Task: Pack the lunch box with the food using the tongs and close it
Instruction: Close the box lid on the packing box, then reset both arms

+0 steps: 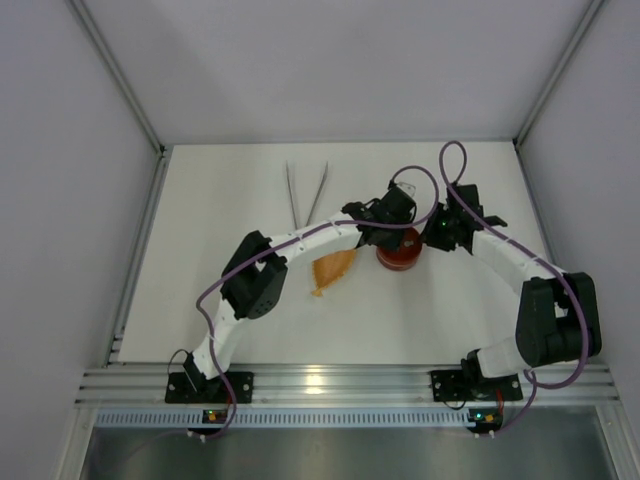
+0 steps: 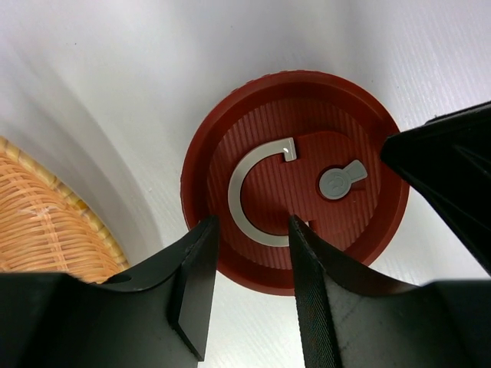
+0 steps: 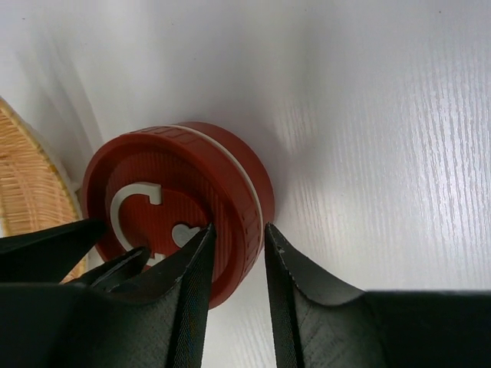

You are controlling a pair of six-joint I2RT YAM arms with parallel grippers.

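The lunch box (image 1: pixel 398 254) stands right of the table's middle with its red lid (image 2: pixel 295 180) on; the white squiggle shows on top. No food shows in any view. My left gripper (image 2: pixel 252 230) hovers open over the lid's near edge, nothing between its fingers. My right gripper (image 3: pixel 236 239) is narrowly open and straddles the lid's rim (image 3: pixel 249 207), one finger over the top, the other just outside the wall. In the top view both grippers, left (image 1: pixel 388 232) and right (image 1: pixel 437 236), meet over the box. The tongs (image 1: pixel 305 192) lie behind, untouched.
The orange woven tray (image 1: pixel 333 270) lies just left of the lunch box, its edge visible in the left wrist view (image 2: pixel 38 222) and right wrist view (image 3: pixel 31 184). White walls enclose the table on three sides. The right arm's finger (image 2: pixel 453 176) crowds the lid's right side.
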